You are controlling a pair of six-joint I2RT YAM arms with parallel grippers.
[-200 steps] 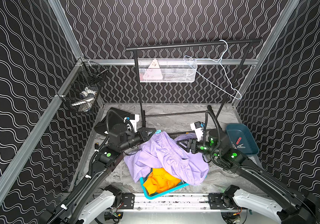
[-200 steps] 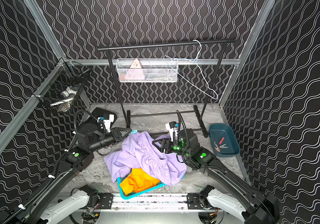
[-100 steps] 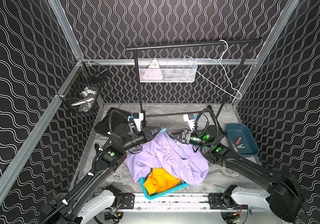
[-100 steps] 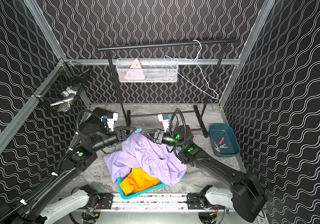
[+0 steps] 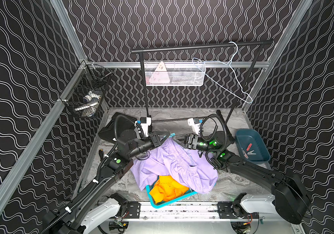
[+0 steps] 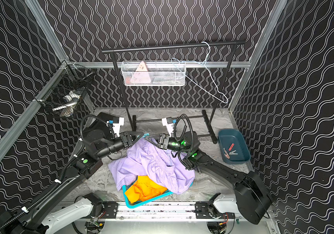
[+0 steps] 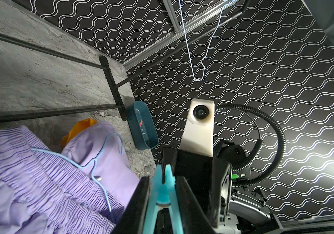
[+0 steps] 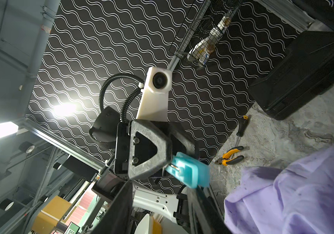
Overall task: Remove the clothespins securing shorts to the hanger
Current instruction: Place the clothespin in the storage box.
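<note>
My left gripper is shut on a light blue clothespin, holding it above the back edge of the lilac shorts. The pin's tip sticks out past the fingers. My right gripper faces it tip to tip, open, with the pin next to one fingertip. In both top views the two grippers meet over the lilac waistband. A light blue wire hanger lies on the lilac shorts. The orange shorts lie in a teal basket, partly under the lilac pair.
A dark blue bin at the right holds a red clothespin and a whitish one. The black rack carries another wire hanger. A black case, pliers and a screwdriver lie at the left.
Both grippers swung in toward each other over the lilac waistband and now meet tip to tip. The light blue clothespin shows in the left gripper. The right jaws have narrowed.
</note>
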